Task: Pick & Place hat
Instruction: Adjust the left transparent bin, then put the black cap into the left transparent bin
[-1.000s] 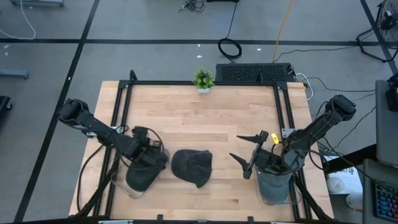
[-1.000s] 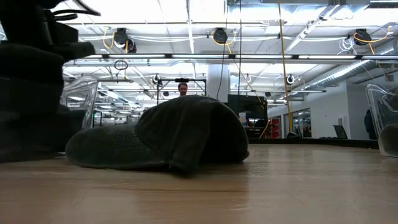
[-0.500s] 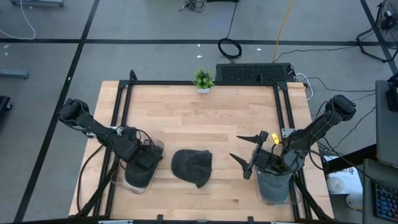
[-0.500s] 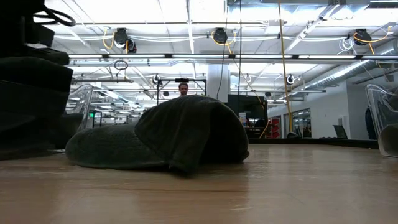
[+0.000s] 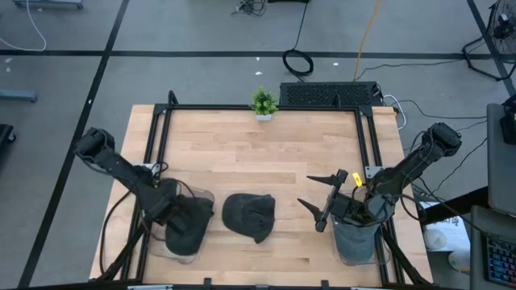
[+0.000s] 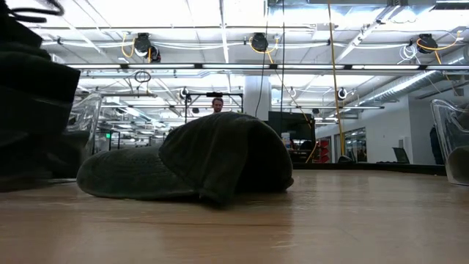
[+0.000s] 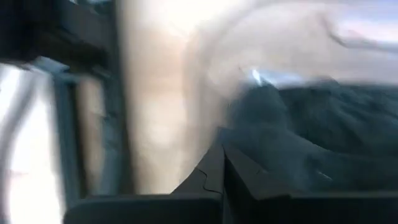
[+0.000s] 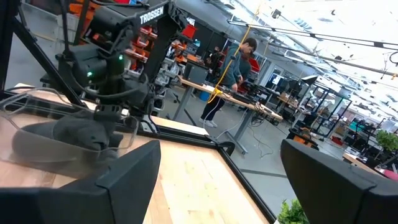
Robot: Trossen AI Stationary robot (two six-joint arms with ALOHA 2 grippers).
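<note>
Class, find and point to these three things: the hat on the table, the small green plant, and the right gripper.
hat [image 5: 248, 216], high view, middle of its crown
plant [image 5: 263, 101], high view, its leaves
right gripper [image 5: 318, 197], high view, midway between its fingertips

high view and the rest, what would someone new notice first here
First, the dark hat lying alone on the wooden table, near its front edge between the two arms; in the low view it fills the middle of the picture. Next, the left gripper low over a clear bin with dark cloth in it at the table's front left, and the right gripper, fingers spread wide, above another clear bin at the front right.
</note>
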